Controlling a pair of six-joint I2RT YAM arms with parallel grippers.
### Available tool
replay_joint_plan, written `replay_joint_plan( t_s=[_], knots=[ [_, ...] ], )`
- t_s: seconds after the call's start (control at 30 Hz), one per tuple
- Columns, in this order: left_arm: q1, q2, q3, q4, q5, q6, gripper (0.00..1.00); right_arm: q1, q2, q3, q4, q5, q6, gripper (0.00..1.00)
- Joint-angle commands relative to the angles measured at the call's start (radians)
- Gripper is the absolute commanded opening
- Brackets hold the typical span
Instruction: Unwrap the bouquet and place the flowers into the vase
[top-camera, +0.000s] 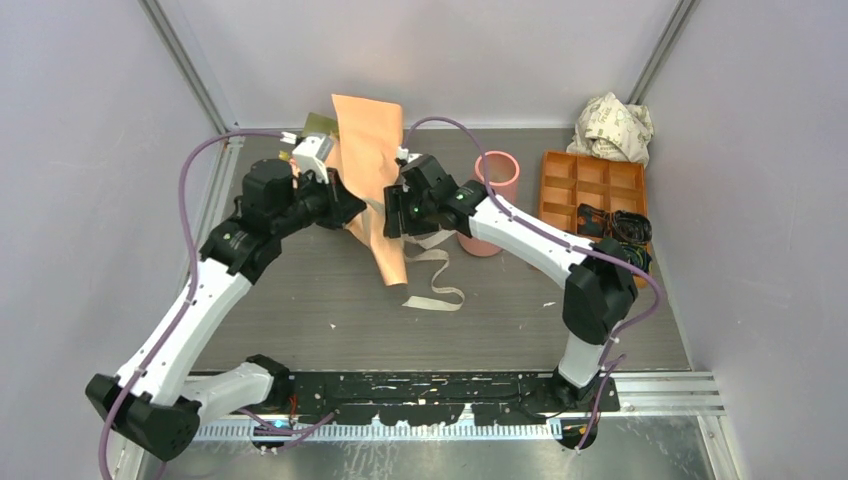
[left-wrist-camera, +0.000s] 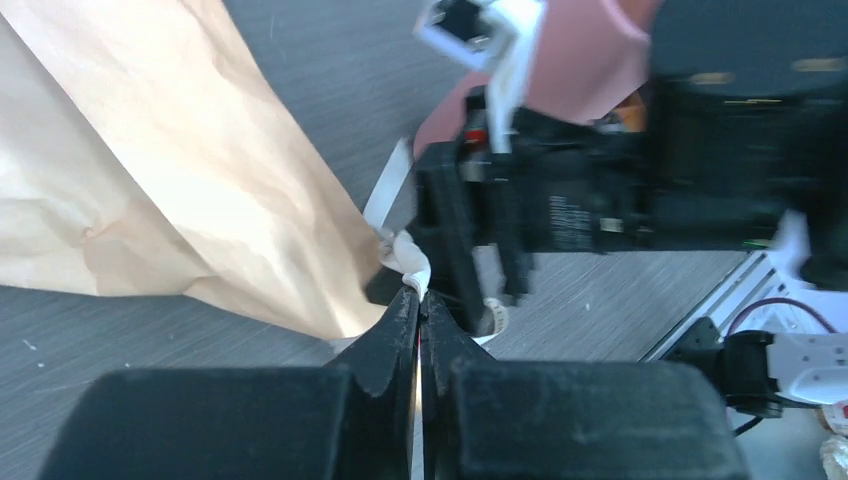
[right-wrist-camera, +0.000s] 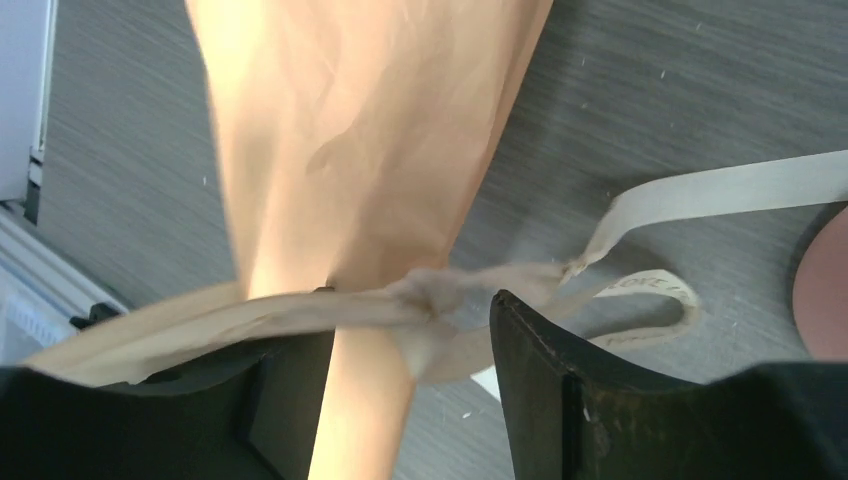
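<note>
The left arm (top-camera: 190, 310) and right arm (top-camera: 525, 240) have smooth white shells on their long links and bulky black housings at the joints. A purple cable (top-camera: 184, 200) loops along each arm. The jaws are matte black and wedge-shaped.

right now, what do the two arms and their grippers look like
Both arms have white links with black joints: left arm, right arm. A purple cable runs along each. Left gripper and right gripper have matte black wedge fingers.

bouquet (top-camera: 370, 170) between left arm (top-camera: 200, 290) and right arm (top-camera: 530, 245), vase (top-camera: 492, 195) just beside it, ribbon (top-camera: 440, 297) loops on bare near tabletop (top-camera: 330, 320)
</note>
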Motion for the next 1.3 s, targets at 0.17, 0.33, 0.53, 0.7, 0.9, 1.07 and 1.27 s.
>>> replay_joint_plan(
  t_s=[0.17, 0.33, 0.53, 0.7, 0.9, 1.07, 1.27],
  knots=[
    [-0.001, -0.197, 0.106, -0.040, -0.072, -0.021, 0.03, 0.002, 0.081, 0.217, 0.039, 0.113, -0.074, 0.60],
    [-0.001, -0.255, 0.156, -0.092, -0.185, -0.013, 0.03, 0.001, 0.102, 0.212, 0.036, 0.145, -0.073, 0.60],
    [0.000, -0.291, 0.311, -0.199, -0.421, 0.016, 0.04, 0.002, 0.128, 0.150, 0.037, 0.178, -0.072, 0.60],
    [-0.001, -0.341, 0.398, -0.249, -0.613, 0.025, 0.04, 0.002, 0.153, 0.133, 0.035, 0.198, -0.071, 0.60],
    [0.000, -0.383, 0.453, -0.326, -0.964, 0.037, 0.06, 0.002, 0.141, 0.141, 0.026, 0.201, -0.073, 0.60],
    [-0.001, -0.381, 0.474, -0.400, -1.295, 0.006, 0.07, 0.002, 0.105, 0.156, 0.016, 0.201, -0.078, 0.60],
    [-0.001, -0.395, 0.391, -0.367, -1.344, 0.010, 0.12, 0.003, 0.034, 0.164, 0.017, 0.176, -0.074, 0.61]
  ],
)
